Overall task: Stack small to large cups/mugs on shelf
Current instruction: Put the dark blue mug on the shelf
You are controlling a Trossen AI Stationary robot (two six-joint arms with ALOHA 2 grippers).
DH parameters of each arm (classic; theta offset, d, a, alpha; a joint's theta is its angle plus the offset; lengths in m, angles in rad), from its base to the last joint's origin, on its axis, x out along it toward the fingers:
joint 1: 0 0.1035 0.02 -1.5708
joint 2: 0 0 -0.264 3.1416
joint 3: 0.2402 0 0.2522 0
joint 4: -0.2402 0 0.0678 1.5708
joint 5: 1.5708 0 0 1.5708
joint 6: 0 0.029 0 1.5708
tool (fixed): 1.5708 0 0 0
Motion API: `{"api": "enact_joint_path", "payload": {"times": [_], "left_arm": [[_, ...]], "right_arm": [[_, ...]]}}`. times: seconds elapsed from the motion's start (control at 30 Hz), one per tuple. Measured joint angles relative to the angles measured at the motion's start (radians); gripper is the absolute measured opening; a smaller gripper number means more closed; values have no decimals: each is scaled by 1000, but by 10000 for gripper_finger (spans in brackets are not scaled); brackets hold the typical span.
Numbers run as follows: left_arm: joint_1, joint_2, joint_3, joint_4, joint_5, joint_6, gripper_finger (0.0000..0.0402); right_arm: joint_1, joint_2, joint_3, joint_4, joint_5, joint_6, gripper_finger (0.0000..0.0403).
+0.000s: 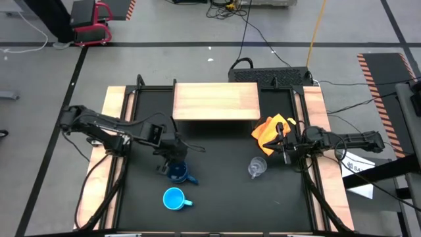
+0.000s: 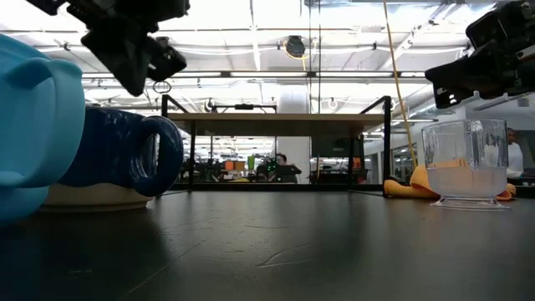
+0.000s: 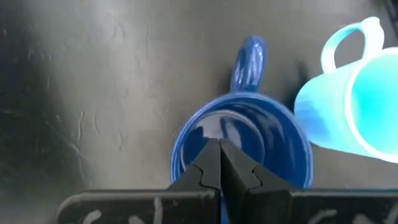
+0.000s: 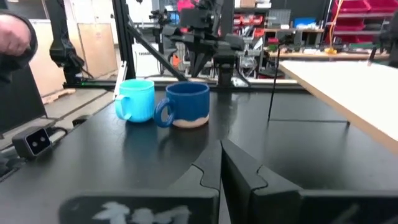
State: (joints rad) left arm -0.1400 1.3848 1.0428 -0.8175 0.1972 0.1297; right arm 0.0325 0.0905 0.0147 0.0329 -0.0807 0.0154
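Closed tight, the left gripper [image 1: 172, 160] hangs just left of the frame's middle in the high view, directly over the dark navy-blue mug [image 1: 177, 172]; its fingers [image 3: 219, 167] meet with nothing between them above the mug's open mouth, so no cup is held; the right gripper [image 1: 281, 146] waits at the right of the frame, likewise pinched shut and empty, beside the orange-yellow cloth [image 1: 271, 129] and just above the clear glass cup [image 1: 257, 167]. Judging by this, the task is at its very start: all three cups stand on the black table [image 1: 217, 197] and the shelf [image 1: 216, 101] in the upper middle bears nothing; the next move calls for the left jaws to part and settle over the navy rim or wall before any lift. The navy mug is glazed, glossy and round, with a thick loop handle and a pale unglazed foot; the sky-blue mug [image 1: 173, 198], at lower centre, looks smooth and matte; the glass cup is transparent and straight-walled on a thick base; the shelf top is light, grained wood on dark sides.
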Motion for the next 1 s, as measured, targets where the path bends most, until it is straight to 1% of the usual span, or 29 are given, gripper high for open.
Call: {"api": "enact_joint_path", "payload": {"times": [0.8,0.87,1.0], "left_arm": [[3,5,-1,-24,-15,-3,2],[3,5,-1,-24,-15,-4,9],[3,5,-1,-19,-15,-14,39]], "right_arm": [[0,21,0,2,0,0,0],[0,21,0,2,0,0,0],[0,21,0,3,0,0,0]]}}
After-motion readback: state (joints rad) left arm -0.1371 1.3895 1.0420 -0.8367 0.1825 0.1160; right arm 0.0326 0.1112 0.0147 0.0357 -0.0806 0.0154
